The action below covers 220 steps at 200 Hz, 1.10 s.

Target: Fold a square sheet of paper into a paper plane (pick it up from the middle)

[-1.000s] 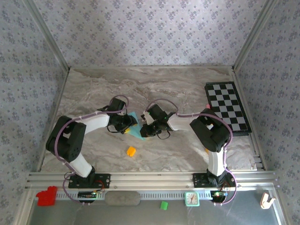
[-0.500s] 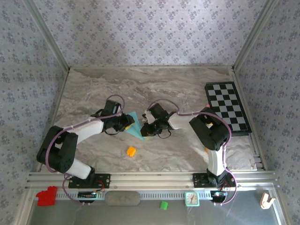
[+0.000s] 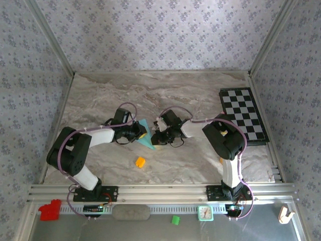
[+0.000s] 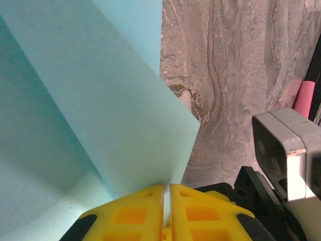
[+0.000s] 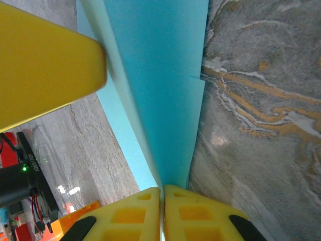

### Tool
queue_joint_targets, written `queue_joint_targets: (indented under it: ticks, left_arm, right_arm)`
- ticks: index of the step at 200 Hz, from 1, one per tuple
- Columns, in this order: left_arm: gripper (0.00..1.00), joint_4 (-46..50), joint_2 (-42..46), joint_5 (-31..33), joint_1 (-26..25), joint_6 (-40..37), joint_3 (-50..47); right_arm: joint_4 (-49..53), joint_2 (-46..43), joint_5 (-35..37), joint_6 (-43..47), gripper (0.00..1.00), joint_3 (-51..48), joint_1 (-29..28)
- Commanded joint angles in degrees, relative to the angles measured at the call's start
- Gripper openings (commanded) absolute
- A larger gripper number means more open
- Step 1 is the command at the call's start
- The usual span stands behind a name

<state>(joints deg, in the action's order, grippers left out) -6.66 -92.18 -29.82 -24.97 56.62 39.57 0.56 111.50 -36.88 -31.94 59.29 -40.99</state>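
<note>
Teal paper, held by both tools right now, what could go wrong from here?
1. The left tool and right tool both pinch the teal paper at once; pulling apart or twisting could tear or crumple it.
2. Each tool seems to grip only a thin edge, so the sheet might slip out.
3. The orange cube lies on the table close by; a lowered fold could land on it.
</note>
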Motion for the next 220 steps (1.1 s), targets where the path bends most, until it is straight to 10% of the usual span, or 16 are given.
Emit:
queue_joint_targets:
  ticks: [1, 220]
  left_arm:
    - [0.12, -1.96, -1.2, -1.99, 0.01, -0.02, 0.2]
    - [0.18, -1.48, 2.37, 0.02, 0.28, -1.04, 0.61]
  right_arm:
    - [0.96, 1.37, 0.98, -0.1, 0.12, -0.84, 0.84]
    - [2.67, 2.8, 2.3, -2.07, 0.08, -1.41, 2.22]
